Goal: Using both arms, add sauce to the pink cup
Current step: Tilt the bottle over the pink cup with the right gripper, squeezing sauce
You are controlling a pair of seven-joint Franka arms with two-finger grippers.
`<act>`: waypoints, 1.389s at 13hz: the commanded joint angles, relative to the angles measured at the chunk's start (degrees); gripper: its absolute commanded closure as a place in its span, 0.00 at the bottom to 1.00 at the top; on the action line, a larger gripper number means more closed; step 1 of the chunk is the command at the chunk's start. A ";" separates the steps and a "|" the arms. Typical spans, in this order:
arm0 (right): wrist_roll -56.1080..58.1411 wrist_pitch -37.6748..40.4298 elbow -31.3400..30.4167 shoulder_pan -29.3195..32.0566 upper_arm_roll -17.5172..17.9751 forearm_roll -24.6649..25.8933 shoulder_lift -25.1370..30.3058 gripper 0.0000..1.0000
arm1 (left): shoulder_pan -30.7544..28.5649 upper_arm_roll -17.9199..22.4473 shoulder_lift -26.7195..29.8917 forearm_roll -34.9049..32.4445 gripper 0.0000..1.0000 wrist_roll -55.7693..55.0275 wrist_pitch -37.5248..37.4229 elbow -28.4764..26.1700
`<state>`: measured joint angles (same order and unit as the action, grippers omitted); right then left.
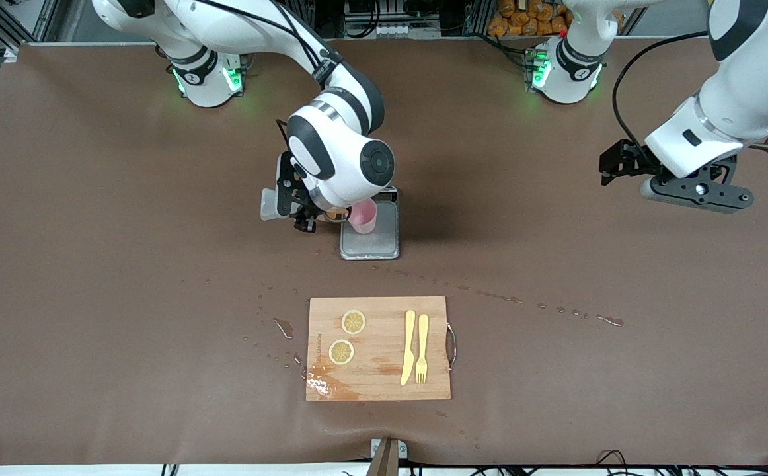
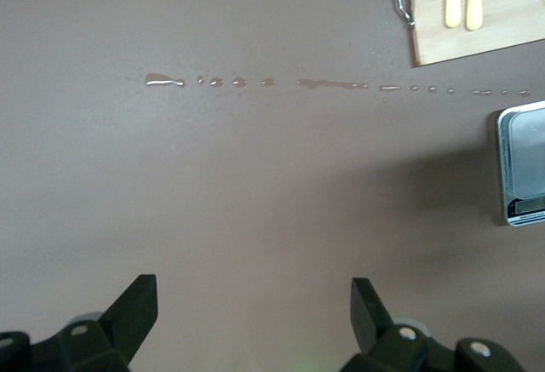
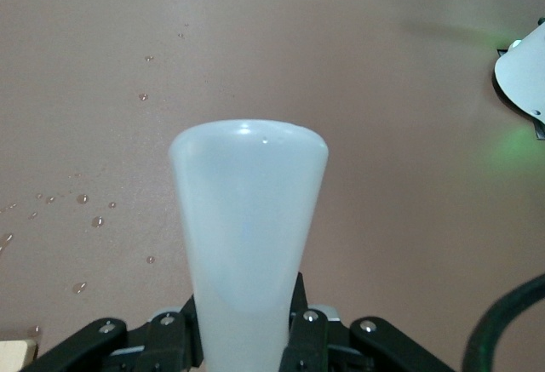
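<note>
On the brown counter (image 1: 93,264), near its middle, sits a flat grey metal scale (image 1: 384,244) w/ a small pale pink tapered plastic cup (image 1: 363,216) standing on its plate, at the part of the plate farther from the front camera. Right arm reaches down from its base to this spot. Its black two-finger hand (image 3: 247,342) is clamped on a small translucent whitish squeeze bottle (image 3: 247,236), held tipped over on its side just beside the cup, toward the right arm's end of the counter. Bottle's blunt base (image 1: 268,203) sticks out from the hand away from the cup; an orange bit of the nozzle end (image 1: 336,213) shows right at the cup's rim, mostly hidden under the wrist. Can't tell if nozzle touches the cup.

Left arm is moving, up over bare counter toward its own end, well apart from scale & cup. Its black hand (image 2: 254,308) has fingers spread wide apart, nothing between them.

Nearer the front camera than the scale lies a rectangular light wooden cutting board (image 1: 377,370) w/ a metal handle (image 1: 451,346) on one short edge. On it: two round lemon slices (image 1: 353,322), plus a pale yellow plastic knife (image 1: 408,347) & fork (image 1: 422,347) side by side. Wet patch on the board's front corner. Droplets & streaks of liquid (image 1: 499,297) dot the counter between scale and board, running on toward the left arm's end.
</note>
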<state>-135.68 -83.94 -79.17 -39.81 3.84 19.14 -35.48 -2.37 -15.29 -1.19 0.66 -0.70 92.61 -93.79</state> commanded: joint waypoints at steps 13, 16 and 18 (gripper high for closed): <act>0.50 4.05 3.76 -2.99 -0.42 2.65 -3.11 1.00 | 13.71 14.59 4.35 -0.83 0.00 -4.75 -5.95 2.91; 1.81 3.70 3.85 -0.28 0.02 0.64 -2.06 1.00 | 13.71 14.68 4.44 -1.09 0.00 -3.71 -6.04 3.00; 4.62 3.17 3.85 1.22 -0.15 -2.34 -0.74 1.00 | 13.71 14.59 4.62 -1.09 0.00 -0.71 -6.12 2.91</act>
<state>-133.48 -81.60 -76.12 -40.73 3.00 19.43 -38.09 10.66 -1.12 2.42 0.66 -3.31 87.37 -90.67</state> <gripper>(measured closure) 0.639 0.000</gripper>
